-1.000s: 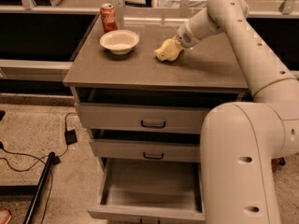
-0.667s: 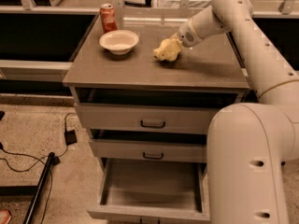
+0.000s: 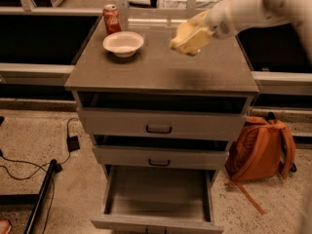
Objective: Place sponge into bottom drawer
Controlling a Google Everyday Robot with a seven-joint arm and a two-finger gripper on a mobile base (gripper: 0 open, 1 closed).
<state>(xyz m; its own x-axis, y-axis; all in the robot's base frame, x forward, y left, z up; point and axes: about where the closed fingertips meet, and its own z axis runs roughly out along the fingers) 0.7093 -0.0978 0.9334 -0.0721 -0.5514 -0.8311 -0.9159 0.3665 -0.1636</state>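
The pale yellow sponge hangs in the air above the right half of the grey cabinet top, casting a shadow below it. My gripper reaches in from the upper right on the white arm and is shut on the sponge. The bottom drawer is pulled open at the foot of the cabinet, with a plain grey inside and nothing in it. The two upper drawers with dark handles are nearly shut.
A white bowl and a red soda can stand at the back left of the cabinet top. An orange backpack leans on the floor at the cabinet's right. Black cables lie on the floor at left.
The sponge was resting on the cabinet top under my gripper; now it is lifted clear of the surface. The arm has shifted, and its near part no longer blocks the lower right.
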